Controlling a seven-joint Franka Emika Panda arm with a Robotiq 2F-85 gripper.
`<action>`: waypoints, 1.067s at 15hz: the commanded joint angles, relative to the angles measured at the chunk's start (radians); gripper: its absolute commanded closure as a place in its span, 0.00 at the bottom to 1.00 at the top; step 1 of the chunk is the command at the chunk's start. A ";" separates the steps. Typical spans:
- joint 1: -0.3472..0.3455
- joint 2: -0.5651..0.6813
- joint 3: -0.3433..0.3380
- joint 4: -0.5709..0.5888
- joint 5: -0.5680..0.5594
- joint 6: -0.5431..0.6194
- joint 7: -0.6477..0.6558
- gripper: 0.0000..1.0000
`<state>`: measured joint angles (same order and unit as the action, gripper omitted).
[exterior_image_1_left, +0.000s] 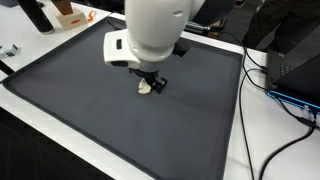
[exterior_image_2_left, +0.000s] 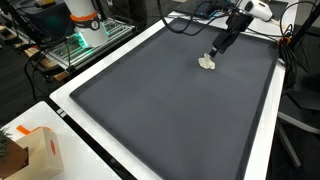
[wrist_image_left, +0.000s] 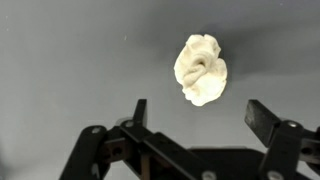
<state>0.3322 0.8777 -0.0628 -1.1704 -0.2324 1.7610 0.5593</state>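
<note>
Item, largest: dark grey mat (exterior_image_1_left: 70, 110), flat and wide. Item: my gripper (wrist_image_left: 200, 108), jaws spread wide, holding nothing, hovering low over the mat. Item, smallest: white crumpled lump (wrist_image_left: 200, 68), lying on the mat just beyond my fingertips. I judge a clean grip needs both fingers astride it, tips almost down to the mat.

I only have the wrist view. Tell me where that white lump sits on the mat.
Observer: The white lump lies well inside the dark mat, clear of every edge.
Operator: Report what's around the mat.
Observer: Cables trail over the white table along one side of the mat.
Operator: Now the other end.
Observer: A tan box stands off one corner of the mat, far from the open gripper.
</note>
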 joint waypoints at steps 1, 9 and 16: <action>0.078 0.036 -0.027 0.029 -0.128 -0.019 -0.031 0.00; 0.202 0.058 -0.064 -0.010 -0.353 -0.001 0.017 0.00; 0.233 0.064 -0.080 -0.042 -0.373 -0.001 0.098 0.00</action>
<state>0.5439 0.9429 -0.1267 -1.1863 -0.5816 1.7610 0.6134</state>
